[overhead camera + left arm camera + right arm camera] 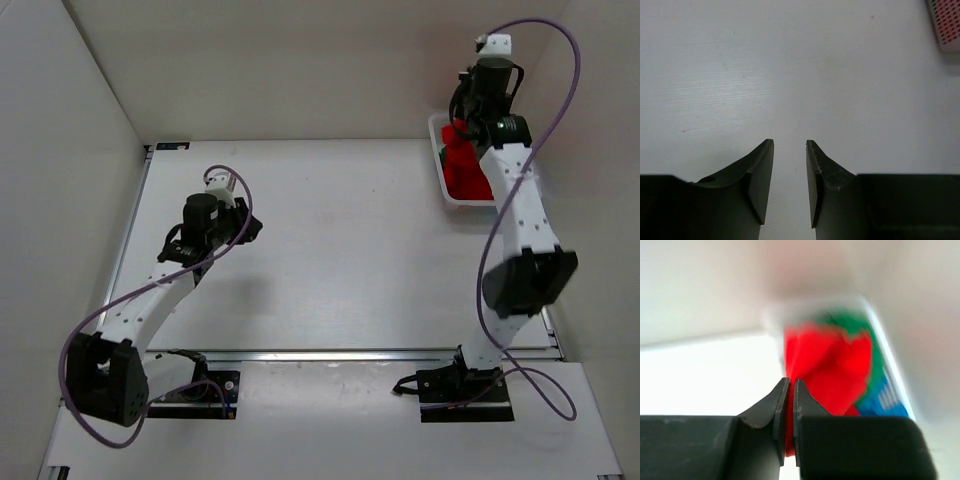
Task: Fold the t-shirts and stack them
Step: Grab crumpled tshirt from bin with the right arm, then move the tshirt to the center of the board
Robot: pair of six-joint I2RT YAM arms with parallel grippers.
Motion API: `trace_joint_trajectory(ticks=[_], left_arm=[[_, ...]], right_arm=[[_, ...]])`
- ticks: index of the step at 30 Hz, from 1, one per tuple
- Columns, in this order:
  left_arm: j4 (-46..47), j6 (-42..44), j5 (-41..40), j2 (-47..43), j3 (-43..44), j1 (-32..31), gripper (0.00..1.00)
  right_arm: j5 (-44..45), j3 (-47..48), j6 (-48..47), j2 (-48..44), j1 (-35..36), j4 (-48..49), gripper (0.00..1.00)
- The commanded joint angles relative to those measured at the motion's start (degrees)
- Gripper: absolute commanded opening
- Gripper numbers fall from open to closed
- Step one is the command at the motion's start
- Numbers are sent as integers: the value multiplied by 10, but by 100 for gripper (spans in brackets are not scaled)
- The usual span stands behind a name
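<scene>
- red t-shirt [825, 370]: in the white basket [447, 197] at the far right corner of the worktop [350, 250], on top of the pile, bunched and creased, with a fold of it drawn up to a peak.
- right claw [791, 382]: closed on that fold; red cloth shows between the two tips. The pinch looks thin, on an edge or wrinkle only.
- green t-shirt [860, 325]: under and behind the red one, only its rim showing.
- blue t-shirt [882, 400]: lowest, at the near end of the basket. The wrist view is blurred, so how the layers interlock cannot be told.
- left claw [790, 145]: jaws apart, nothing between them, hovering over bare worktop mid-left, well apart from the basket.
- Risk: the thin pinch may slip as the weight of the shirt comes onto it, dropping the cloth back into the basket.
- Risk: the red cloth may drag the green one along, since the two lie pressed together, and two shirts would come out at once.
- Risk: a trailing hem may catch on the basket wall and tip or slide the light basket.
- Risk: the shirt comes out crumpled, so it needs spreading flat before any fold. Only one claw is on it, and the other is far off.
</scene>
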Motion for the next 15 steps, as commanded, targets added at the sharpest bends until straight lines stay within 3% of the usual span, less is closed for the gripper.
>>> trace_joint_trajectory(ticks=[1, 5, 7, 9, 15], left_arm=[[-20, -27, -1, -76, 12, -17, 43], [-61, -58, -21, -156, 1, -28, 46], [-88, -86, -24, -204, -15, -15, 45], [-108, -104, -36, -265, -17, 10, 43], [-163, -119, -68, -309, 2, 15, 42]], right_arm=[[-14, -54, -39, -194, 110, 144, 0], [-15, -161, -62, -349, 235, 233, 0], [2, -175, -69, -387, 309, 231, 0], [-13, -178, -54, -397, 314, 205, 0], [-182, -207, 48, -344, 254, 145, 0]])
